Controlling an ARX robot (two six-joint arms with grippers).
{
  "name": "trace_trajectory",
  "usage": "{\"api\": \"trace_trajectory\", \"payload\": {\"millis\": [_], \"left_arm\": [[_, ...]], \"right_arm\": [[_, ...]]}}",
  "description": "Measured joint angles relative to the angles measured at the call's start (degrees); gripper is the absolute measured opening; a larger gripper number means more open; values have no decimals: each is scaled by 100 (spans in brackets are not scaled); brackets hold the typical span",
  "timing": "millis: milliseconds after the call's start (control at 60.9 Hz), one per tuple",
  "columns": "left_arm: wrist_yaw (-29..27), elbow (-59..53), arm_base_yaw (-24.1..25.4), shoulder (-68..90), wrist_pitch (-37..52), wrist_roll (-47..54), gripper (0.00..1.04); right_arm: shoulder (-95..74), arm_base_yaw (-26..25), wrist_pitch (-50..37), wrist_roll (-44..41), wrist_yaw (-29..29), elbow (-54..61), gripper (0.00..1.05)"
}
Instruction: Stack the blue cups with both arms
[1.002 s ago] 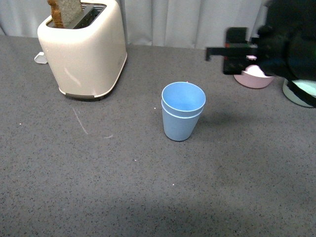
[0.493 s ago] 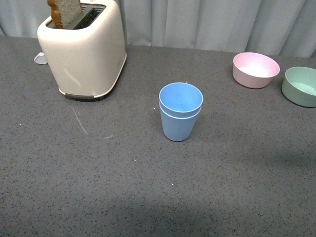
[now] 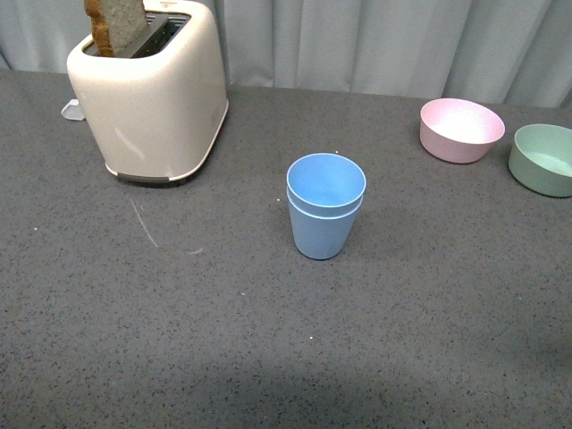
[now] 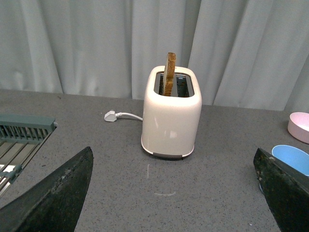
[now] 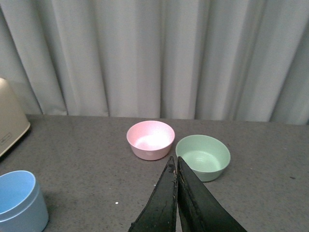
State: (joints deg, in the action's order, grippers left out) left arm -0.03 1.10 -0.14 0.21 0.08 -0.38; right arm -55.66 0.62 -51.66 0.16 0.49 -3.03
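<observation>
Tools hold nothing: left tool (image 4: 169,203) gapes wide, right tool (image 5: 176,166) is pressed closed.

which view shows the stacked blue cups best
The front view: the blue cups stand whole and nested, mid-table. The left wrist view catches only a rim at the edge; the right wrist view shows them cut off in a corner.

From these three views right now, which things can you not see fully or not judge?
- Lower cup: inside hidden by the upper cup, front view.
- Cups: cut by the picture edge, right wrist view.
- Toaster: top and bread cut by the edge, front view.
- Rack: cut by the edge, left wrist view.
- Both arms: outside the front view.
</observation>
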Motion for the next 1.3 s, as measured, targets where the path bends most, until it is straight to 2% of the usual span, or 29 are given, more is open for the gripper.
{"api": "trace_trajectory", "payload": {"millis": [526, 1002, 1298], "left_arm": [[0, 0, 0, 0, -2, 0, 98], [0, 0, 0, 0, -2, 0, 98], [0, 0, 0, 0, -2, 0, 98]], "right_arm": [[2599, -48, 2236, 2, -39, 286, 1], [3921, -48, 3504, 2, -39, 286, 1], [4415, -48, 3993, 0, -42, 286, 1]]}}
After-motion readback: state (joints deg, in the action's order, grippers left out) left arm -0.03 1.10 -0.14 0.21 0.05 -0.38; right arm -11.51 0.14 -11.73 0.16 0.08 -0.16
